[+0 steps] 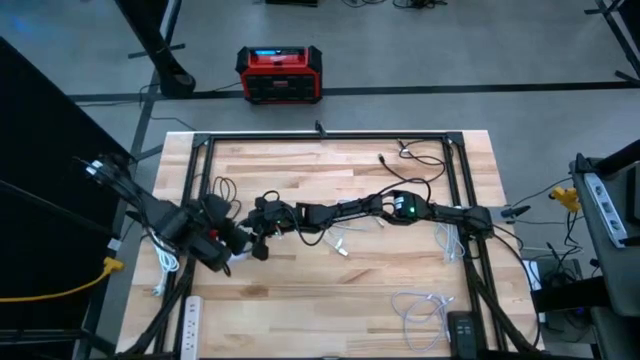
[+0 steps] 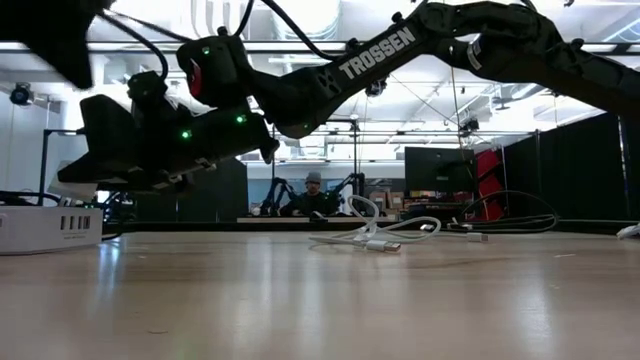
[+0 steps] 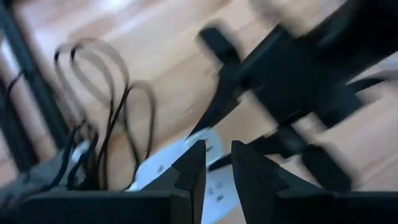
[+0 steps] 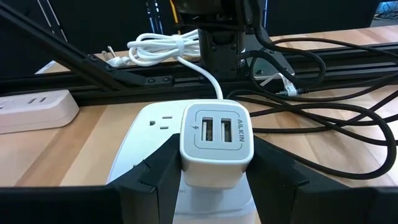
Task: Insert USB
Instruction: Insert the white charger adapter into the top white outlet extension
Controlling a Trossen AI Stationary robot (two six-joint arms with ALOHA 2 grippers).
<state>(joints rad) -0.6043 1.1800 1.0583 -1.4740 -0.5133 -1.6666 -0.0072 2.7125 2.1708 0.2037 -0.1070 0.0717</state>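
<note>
While the right gripper [image 4: 216, 165] is clamping the white 2-port USB charger [image 4: 217, 142] (ports facing outward), the left gripper [image 3: 217, 167] is sitting narrowly open, holding nothing visible.

Wooden table [image 1: 330, 300] with black frame rails along far and side edges. Left arm [image 1: 175, 225] entering over left edge, left gripper [image 1: 250, 246] near left-centre, fingers not distinguishable. Right arm [image 1: 440, 212] reaching from right edge across centre, green light on wrist; right gripper [image 1: 268, 212] just beside left gripper. White power strip [image 1: 191, 318] at near left corner. Coiled white cable [image 1: 420, 305] near right near corner. Black cables [image 1: 415, 155] by far edge. Red-black box [image 1: 279, 74] on floor beyond far edge.
</note>
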